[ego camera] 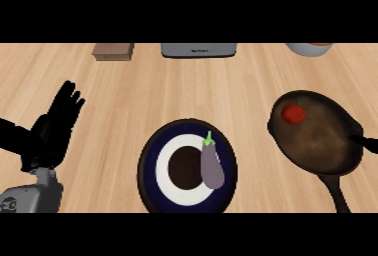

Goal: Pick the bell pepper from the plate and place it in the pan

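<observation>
Bell pepper (294, 114): small, red, rounded, green stem pointing up; sits inside the pan (328, 150) near its far rim, well apart from the plate (151, 165). Pan dark, worn brown inside, handle running toward the lower edge. Plate round, dark blue rim, white ring, dark centre; carries a purple-grey eggplant (212, 166) with green cap, lying lengthwise right of centre. Left hand (52, 132): open, black fingers straight and spread, tips pointing up and away, grey forearm below; plate lies right of those fingers, pepper far off to their right. Right hand (365, 141): only a black sliver at the right edge, over the pan's near-right rim; cannot tell finger state. Pepper lies up and left of that sliver, not touching.
</observation>
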Tool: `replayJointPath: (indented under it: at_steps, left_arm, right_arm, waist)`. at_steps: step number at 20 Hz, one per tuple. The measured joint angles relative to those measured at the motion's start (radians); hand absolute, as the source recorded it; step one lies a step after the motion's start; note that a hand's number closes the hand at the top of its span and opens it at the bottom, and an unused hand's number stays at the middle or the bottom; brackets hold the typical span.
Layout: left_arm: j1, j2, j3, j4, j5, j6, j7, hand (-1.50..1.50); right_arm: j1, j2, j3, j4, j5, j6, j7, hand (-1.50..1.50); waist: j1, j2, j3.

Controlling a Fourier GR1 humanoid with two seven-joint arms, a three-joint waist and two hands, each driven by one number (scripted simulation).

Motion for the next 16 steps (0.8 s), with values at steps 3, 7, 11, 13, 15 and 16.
replayJointPath:
  at_steps: [3,7,11,13,15,16]
  left_arm:
    - [0.019,-0.002,0.001,0.006,-0.003,-0.008,-0.024,0.00]
    - [0.017,-0.005,-0.003,-0.014,-0.006,-0.002,-0.007,0.00]
    - [-0.021,-0.002,0.015,0.033,0.003,-0.012,-0.012,0.00]
    - [-0.014,-0.012,0.005,0.023,-0.007,-0.007,-0.015,0.00]
    - [-0.003,-0.015,0.001,0.011,-0.011,-0.013,-0.016,0.00]
    - [-0.005,-0.020,0.000,0.014,-0.014,-0.011,-0.019,0.00]
  right_arm:
    - [0.088,-0.023,-0.067,-0.030,-0.096,0.117,-0.068,-1.50]
    - [0.207,-0.078,-0.134,-0.048,-0.203,0.319,-0.134,-1.50]
    - [0.311,-0.104,-0.181,-0.064,-0.247,0.425,-0.207,-1.50]
    - [0.359,-0.099,-0.194,-0.082,-0.251,0.447,-0.239,-1.50]
    - [0.392,-0.100,-0.208,-0.077,-0.246,0.462,-0.273,-1.50]
    - [0.410,-0.096,-0.215,-0.101,-0.251,0.464,-0.266,-1.50]
  waist:
    - [-0.003,0.000,-0.001]
    - [-0.002,0.000,0.000]
    - [0.004,0.002,-0.001]
    - [0.008,0.003,-0.001]
    - [0.011,0.003,-0.001]
    - [0.012,0.003,-0.001]
